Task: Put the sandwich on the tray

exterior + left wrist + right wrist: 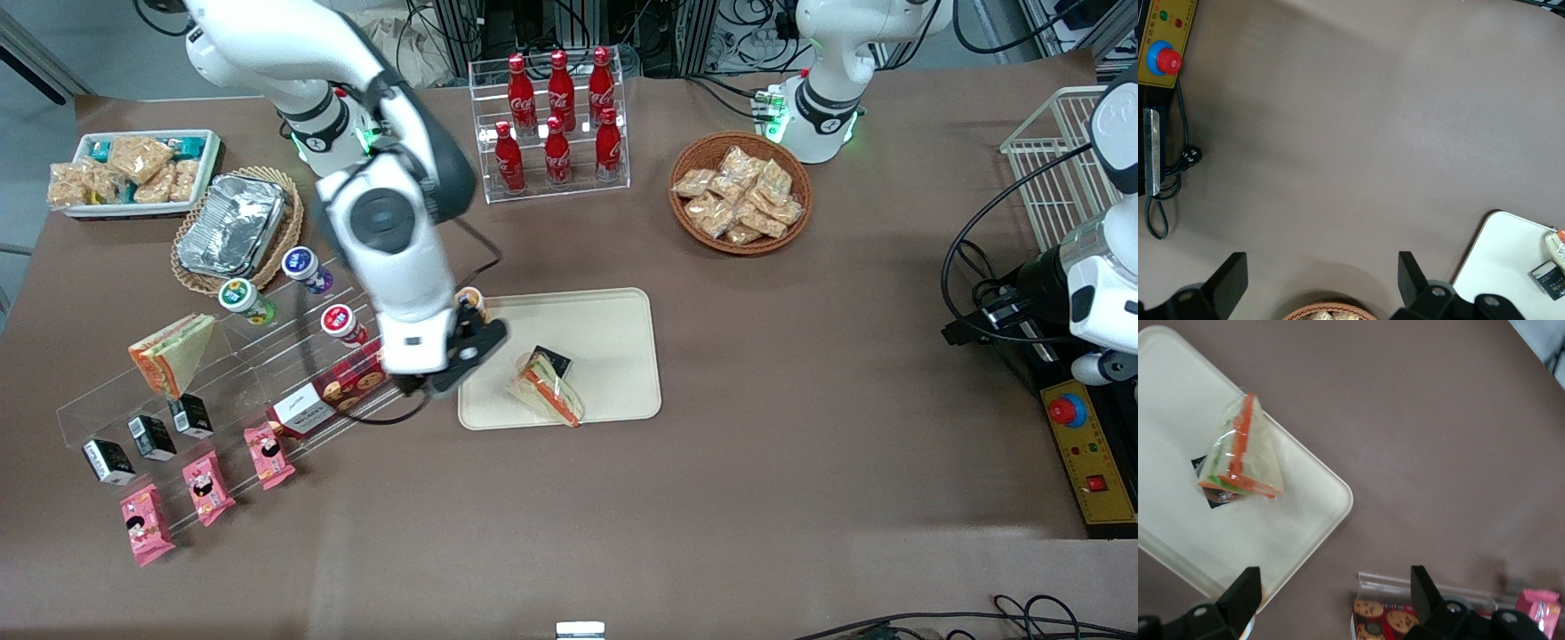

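My gripper point(1331, 600) is released, fingers spread wide with nothing between them, hovering over the tray's point(613, 329) edge nearest the clear acrylic shelf point(222, 373). The sandwich point(547, 389) lies flat on the tray, on the part nearer the front camera, partly covering a small black card point(556, 360).

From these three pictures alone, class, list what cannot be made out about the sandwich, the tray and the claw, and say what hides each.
- Sandwich: the black label under it is too small to read; the left wrist view's edge cuts it.
- Tray: in the front view the arm hides one edge; each wrist view shows only part.
- Claw: open above the tray's edge beside the cookie box; its fingertips are hidden by the wrist in the front view.
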Controlling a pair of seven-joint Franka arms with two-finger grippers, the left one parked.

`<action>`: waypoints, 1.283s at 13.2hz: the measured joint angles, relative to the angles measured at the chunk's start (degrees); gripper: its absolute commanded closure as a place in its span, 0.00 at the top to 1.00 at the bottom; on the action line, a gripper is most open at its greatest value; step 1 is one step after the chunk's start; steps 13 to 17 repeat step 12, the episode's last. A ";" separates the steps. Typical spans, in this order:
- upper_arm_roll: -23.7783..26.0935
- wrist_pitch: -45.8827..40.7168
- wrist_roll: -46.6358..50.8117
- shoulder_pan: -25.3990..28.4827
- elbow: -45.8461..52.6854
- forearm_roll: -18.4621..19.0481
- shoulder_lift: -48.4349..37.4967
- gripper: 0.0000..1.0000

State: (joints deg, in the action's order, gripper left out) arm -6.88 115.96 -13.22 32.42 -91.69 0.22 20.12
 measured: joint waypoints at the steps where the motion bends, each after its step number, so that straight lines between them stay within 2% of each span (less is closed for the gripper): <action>1: -0.13 -1.21 0.08 -2.69 0.16 -1.97 -1.18 0.99; 4: -0.45 -6.37 0.24 -11.22 0.57 -8.98 -4.34 0.99; 8: -1.13 -16.68 0.30 -20.90 5.94 -10.37 -5.69 0.99; 12: -5.40 -23.40 0.30 -22.72 9.73 -9.31 -6.34 0.99; 17: -5.40 -23.40 0.30 -22.72 9.73 -9.31 -6.34 0.99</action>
